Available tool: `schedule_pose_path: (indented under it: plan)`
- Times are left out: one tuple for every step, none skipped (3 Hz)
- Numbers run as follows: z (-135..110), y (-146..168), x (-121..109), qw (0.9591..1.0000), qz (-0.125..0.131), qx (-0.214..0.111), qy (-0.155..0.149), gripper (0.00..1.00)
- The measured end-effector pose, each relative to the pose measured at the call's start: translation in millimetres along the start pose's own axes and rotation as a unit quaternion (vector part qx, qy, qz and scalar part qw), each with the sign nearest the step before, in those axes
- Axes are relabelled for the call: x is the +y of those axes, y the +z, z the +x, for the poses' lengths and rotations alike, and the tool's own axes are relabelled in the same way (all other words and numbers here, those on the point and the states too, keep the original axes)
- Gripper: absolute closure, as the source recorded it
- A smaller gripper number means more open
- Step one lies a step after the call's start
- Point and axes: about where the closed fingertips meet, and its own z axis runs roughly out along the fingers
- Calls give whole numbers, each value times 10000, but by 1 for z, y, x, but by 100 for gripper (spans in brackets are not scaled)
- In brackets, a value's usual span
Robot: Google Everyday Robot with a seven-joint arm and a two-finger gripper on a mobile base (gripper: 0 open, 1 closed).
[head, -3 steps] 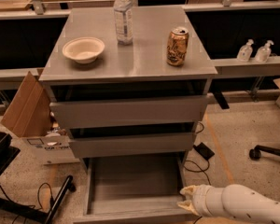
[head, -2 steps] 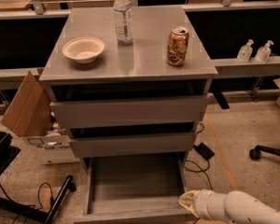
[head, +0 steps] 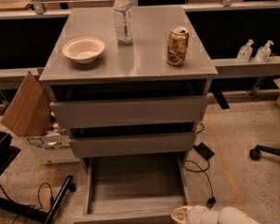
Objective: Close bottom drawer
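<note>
The grey cabinet (head: 130, 69) stands in the middle. Its bottom drawer (head: 135, 183) is pulled far out, showing a shallow grey tray with nothing visible in it; its front edge lies along the bottom of the view. The middle drawer (head: 130, 144) and the top drawer (head: 128, 111) above it stand slightly out. My gripper (head: 182, 216), on a white arm, shows only as a pale tip at the bottom right, right at the bottom drawer's front right corner.
On the cabinet top stand a white bowl (head: 83, 49), a clear water bottle (head: 123, 17) and a gold can (head: 177, 46). A cardboard box (head: 30, 111) leans at the left. Cables (head: 200, 167) lie on the floor at the right. A chair base (head: 270, 150) is far right.
My arm and gripper have moved down and toward the bottom edge of the view, so less of them shows. The bottom drawer stays open.
</note>
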Motion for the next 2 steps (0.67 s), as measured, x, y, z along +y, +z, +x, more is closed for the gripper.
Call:
schedule_pose_path:
  plan:
    - [0,0,0,10000,0,0,0,100]
    - [21,25,14,9996,-178,-99,180,100]
